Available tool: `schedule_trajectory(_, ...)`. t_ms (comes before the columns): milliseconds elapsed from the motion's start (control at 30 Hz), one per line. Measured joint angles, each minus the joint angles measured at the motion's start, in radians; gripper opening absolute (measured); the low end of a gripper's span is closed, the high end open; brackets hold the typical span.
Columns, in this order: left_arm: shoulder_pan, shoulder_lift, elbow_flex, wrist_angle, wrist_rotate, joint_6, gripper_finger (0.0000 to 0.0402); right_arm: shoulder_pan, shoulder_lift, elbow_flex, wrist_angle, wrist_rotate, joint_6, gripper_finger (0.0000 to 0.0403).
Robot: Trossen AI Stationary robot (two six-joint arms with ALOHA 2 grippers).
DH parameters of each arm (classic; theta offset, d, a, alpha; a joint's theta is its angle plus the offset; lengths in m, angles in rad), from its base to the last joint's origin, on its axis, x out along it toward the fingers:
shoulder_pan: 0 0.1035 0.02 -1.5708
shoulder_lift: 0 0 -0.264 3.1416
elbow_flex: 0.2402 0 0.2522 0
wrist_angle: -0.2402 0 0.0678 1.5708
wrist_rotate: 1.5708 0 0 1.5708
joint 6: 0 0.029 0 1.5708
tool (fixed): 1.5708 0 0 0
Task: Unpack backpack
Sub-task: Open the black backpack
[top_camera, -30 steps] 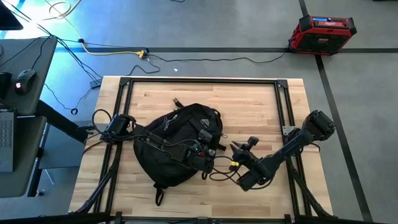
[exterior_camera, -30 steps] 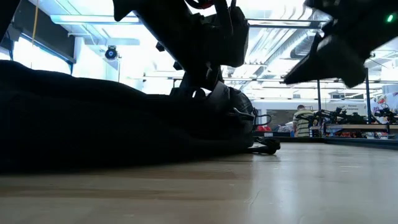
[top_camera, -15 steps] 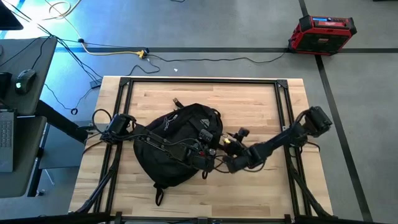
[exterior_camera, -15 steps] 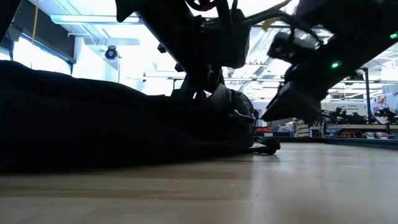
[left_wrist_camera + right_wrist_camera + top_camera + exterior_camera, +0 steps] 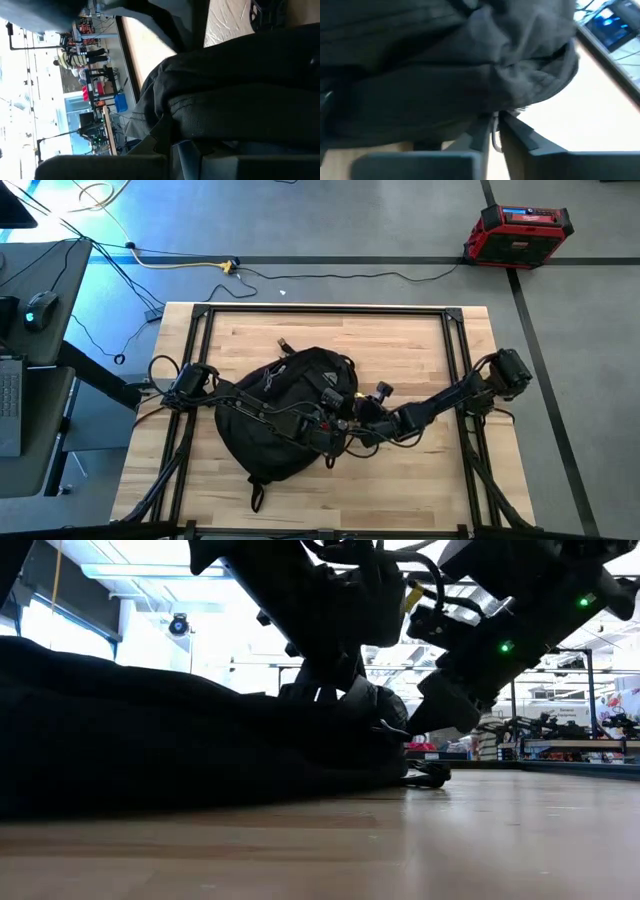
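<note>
Nearest the front edge of the pale wooden table (image 5: 400, 340), the large rounded black fabric backpack (image 5: 275, 420) lies flat, left of centre, with a strap trailing toward the front. The left end effector (image 5: 325, 435) sits low on the bag's right flank, its jaws pressed together on a fold of the black fabric; its wrist view shows cloth bunched right against the fingers.

The change is on the right side. A second ago the right end effector (image 5: 352, 423) hung well off the bag over bare wood, with its jaws partly apart. It has since swung in toward the bag and now sits at the backpack's right edge, just beside the left one. Its jaws have closed to a narrow pinch. In the right wrist view the two dark fingers (image 5: 517, 132) meet around a small grey metal zipper pull (image 5: 494, 136) hanging from the fabric seam.

My judgement is that the approach is over and the grip is made: one arm pins the cloth, the other has the pull. The bag appears closed, and nothing lies unpacked on the table, so the task is at an early stage. The next move likely calls for drawing the pull along the seam while the left holds steady; a thin pull could slip out.

Farther back, beyond the table, a red and black case (image 5: 517, 232) stands on the grey floor.
</note>
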Motion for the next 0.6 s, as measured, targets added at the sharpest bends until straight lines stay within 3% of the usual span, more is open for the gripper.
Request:
schedule_trajectory(400,0.015,0.001,0.0,0.017,-0.078,-0.072,0.0,0.082,0.0,0.0,0.074,-0.232,-0.142,0.0)
schedule_trajectory(600,0.009,0.001,0.0,0.011,-0.066,-0.041,0.0,0.101,-0.027,0.0,-0.021,-0.038,-0.073,0.0)
